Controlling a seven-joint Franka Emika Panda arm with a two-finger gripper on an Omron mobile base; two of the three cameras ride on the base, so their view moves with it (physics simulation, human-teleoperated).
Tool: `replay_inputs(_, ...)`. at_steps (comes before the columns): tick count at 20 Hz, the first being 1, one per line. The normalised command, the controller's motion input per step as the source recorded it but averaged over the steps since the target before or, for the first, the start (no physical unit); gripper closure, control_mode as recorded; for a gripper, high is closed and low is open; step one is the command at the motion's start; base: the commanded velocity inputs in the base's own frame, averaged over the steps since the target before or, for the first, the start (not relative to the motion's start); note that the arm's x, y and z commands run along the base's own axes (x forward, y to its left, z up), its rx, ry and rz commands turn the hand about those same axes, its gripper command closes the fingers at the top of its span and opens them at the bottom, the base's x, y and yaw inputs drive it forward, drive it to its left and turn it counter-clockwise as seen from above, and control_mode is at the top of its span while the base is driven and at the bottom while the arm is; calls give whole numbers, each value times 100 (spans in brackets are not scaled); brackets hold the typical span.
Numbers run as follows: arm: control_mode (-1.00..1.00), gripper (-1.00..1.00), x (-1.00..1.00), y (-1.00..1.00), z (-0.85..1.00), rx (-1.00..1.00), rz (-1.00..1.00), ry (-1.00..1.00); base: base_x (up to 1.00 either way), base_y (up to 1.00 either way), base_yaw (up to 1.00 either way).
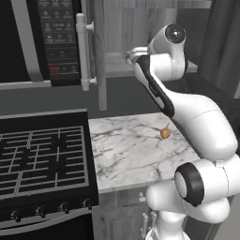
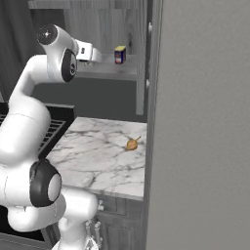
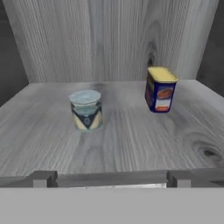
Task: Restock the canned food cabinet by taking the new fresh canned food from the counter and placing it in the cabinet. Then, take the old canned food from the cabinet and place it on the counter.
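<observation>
- jaws (image 3: 109, 178) spread wide, empty — at the cabinet shelf (image 3: 131, 144) edge
- old can (image 3: 86, 110) left, new yellow-topped blue tin (image 3: 160, 89) right, both upright on shelf
- orange round thing (image 1: 165, 133) on desk (image 1: 131, 154)

The arm (image 1: 197, 122) is glossy white — fat rounded links, with dark bands at the joints and black round caps with a pale centre. Two small, blocky, dark grey fingertips (image 3: 43, 178) — square-edged.
</observation>
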Motion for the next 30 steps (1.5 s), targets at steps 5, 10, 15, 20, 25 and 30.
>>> replay_inputs(5,-100,-100,24,5,0,-1,0,13,0,0,0)
replay_inputs(10,-100,-100,38,19,-3,-3,0,9,0,0,0)
replay_inputs(15,-100,-100,41,31,-6,0,0,3,0,0,0)
replay_inputs(20,-100,-100,41,5,-10,0,0,0,0,0,0)
replay_inputs(25,-100,-100,37,0,-16,0,0,0,0,0,0)
replay_inputs(30,-100,-100,34,0,-12,0,0,0,0,0,0)
